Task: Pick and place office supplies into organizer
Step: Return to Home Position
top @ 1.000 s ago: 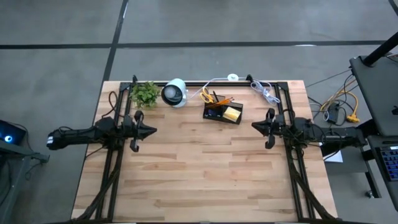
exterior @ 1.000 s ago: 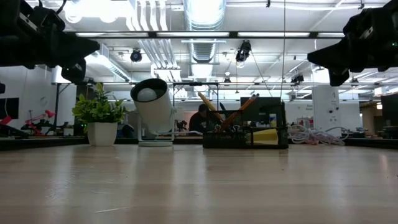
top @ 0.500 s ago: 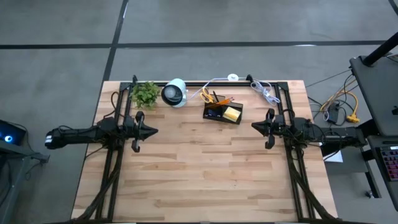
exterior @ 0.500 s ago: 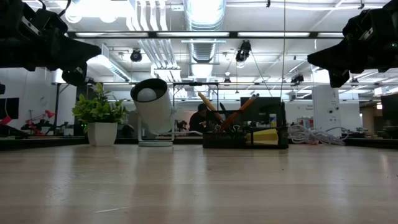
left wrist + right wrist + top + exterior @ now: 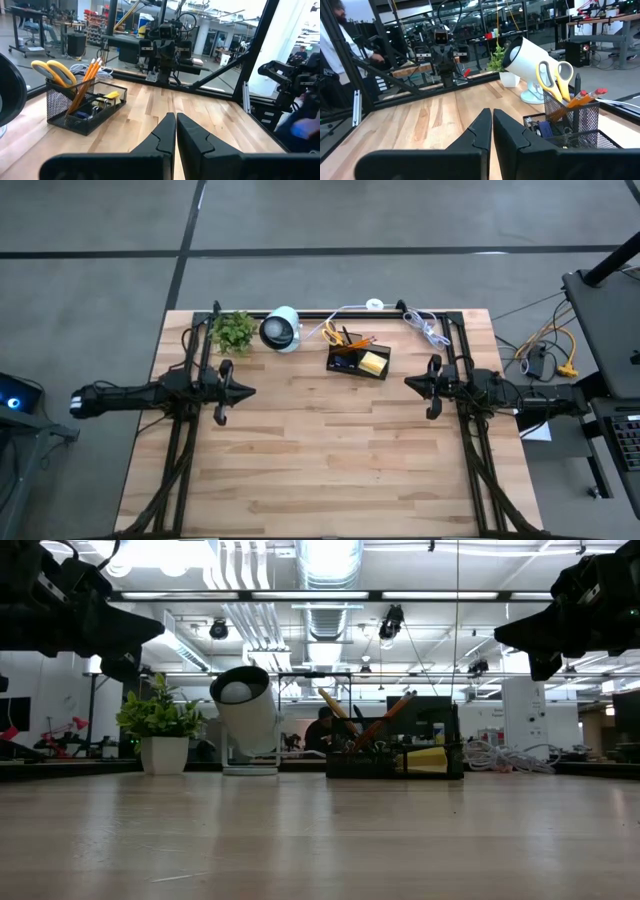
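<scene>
The black mesh organizer (image 5: 358, 361) stands near the table's far edge, also in the low view (image 5: 395, 757) and both wrist views (image 5: 82, 107) (image 5: 570, 127). In it stand yellow-handled scissors (image 5: 54, 72), orange pencils (image 5: 87, 75), a dark pen (image 5: 578, 82) and a yellow sticky-note pad (image 5: 373, 362). My left gripper (image 5: 248, 391) hovers shut over the table's left side, its own view (image 5: 176, 117) showing the fingers together. My right gripper (image 5: 408, 383) hovers shut over the right side (image 5: 491, 112). Both point toward the table's middle and touch nothing.
A green potted plant (image 5: 234, 330) and a white round lamp-like device (image 5: 281, 328) stand left of the organizer at the far edge. A white cable (image 5: 424, 326) lies at the far right corner. Bare wood (image 5: 330, 450) spreads between and in front of the arms.
My left gripper has sunk slightly; everything else has kept still.
</scene>
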Motion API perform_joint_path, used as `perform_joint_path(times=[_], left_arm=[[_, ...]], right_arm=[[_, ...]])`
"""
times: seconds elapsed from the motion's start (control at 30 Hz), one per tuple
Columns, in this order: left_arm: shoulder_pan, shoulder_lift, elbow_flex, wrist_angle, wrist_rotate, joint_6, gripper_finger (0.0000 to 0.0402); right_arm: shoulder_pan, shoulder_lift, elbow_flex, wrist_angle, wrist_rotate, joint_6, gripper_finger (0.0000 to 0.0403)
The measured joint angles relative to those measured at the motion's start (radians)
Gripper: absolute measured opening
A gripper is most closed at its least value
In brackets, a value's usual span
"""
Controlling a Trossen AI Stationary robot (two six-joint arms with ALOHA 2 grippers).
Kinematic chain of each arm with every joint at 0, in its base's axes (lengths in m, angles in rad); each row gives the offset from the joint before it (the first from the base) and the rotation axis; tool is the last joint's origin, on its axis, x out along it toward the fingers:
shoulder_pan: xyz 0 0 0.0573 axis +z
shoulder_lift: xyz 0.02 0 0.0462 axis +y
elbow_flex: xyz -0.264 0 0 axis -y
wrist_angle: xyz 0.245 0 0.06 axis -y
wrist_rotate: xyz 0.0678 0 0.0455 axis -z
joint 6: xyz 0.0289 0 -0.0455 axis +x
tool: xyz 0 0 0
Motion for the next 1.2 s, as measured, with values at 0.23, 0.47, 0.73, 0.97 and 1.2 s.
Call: perform_joint_path(times=[0.23, 0.47, 0.73, 0.97, 1.2], left_arm=[[0.0, 0.022, 0.0, 0.0, 0.0, 0.0, 0.0], [0.0, 0.041, 0.0, 0.001, 0.0, 0.0, 0.0], [0.0, 0.055, 0.0, 0.0, 0.0, 0.0, 0.0], [0.0, 0.053, 0.0, 0.001, 0.0, 0.0, 0.0], [0.0, 0.052, 0.0, 0.001, 0.0, 0.0, 0.0]], right_arm=[[0.0, 0.0, 0.0, 0.0, 0.0, 0.001, 0.0009], [0.0, 0.0, 0.0, 0.0, 0.0, -0.001, 0.0009], [0.0, 0.0, 0.0, 0.0, 0.0, 0.002, 0.0009], [0.0, 0.0, 0.0, 0.0, 0.0, 0.0, 0.0009], [0.0, 0.0, 0.0, 0.0, 0.0, 0.001, 0.0009]])
